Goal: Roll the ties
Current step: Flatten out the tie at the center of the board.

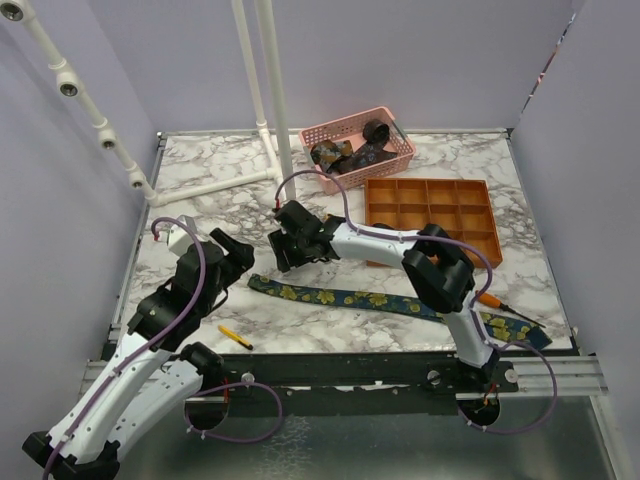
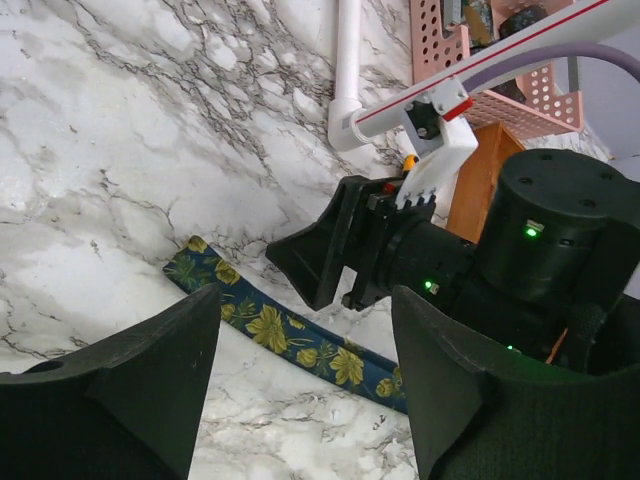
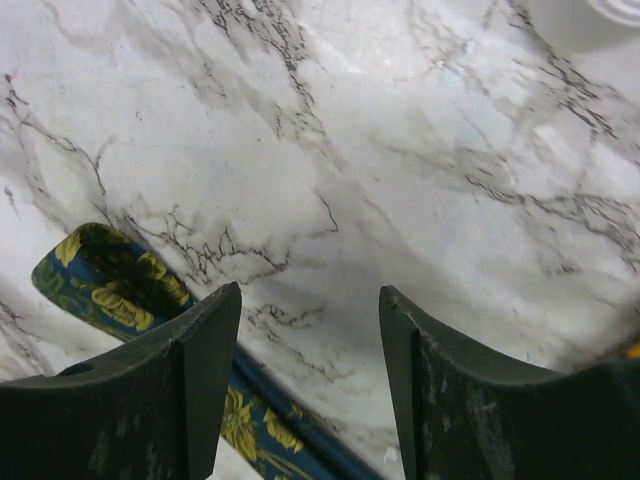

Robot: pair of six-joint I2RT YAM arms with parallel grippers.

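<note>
One tie [image 1: 380,300], navy with yellow flowers, lies flat and unrolled across the front of the marble table; its narrow end [image 1: 256,283] points left. My left gripper [image 1: 236,256] hangs open just left of that end, holding nothing. My right gripper [image 1: 283,250] is open just above and behind the same end, also holding nothing. In the left wrist view the tie [image 2: 270,328] runs on the table beyond my left gripper [image 2: 305,308], apart from both fingers, with the right gripper [image 2: 320,255] beyond it. In the right wrist view the tie's end [image 3: 105,285] lies left of my right gripper [image 3: 310,292]. Dark coiled ties [image 1: 352,150] sit in the pink basket.
The pink basket [image 1: 400,142] stands at the back, with an orange compartment tray [image 1: 430,212] in front of it. A white pipe frame [image 1: 262,100] rises at the back left. A small yellow-orange tool [image 1: 235,337] lies near the front edge, and another orange tool [image 1: 492,299] lies by the right arm.
</note>
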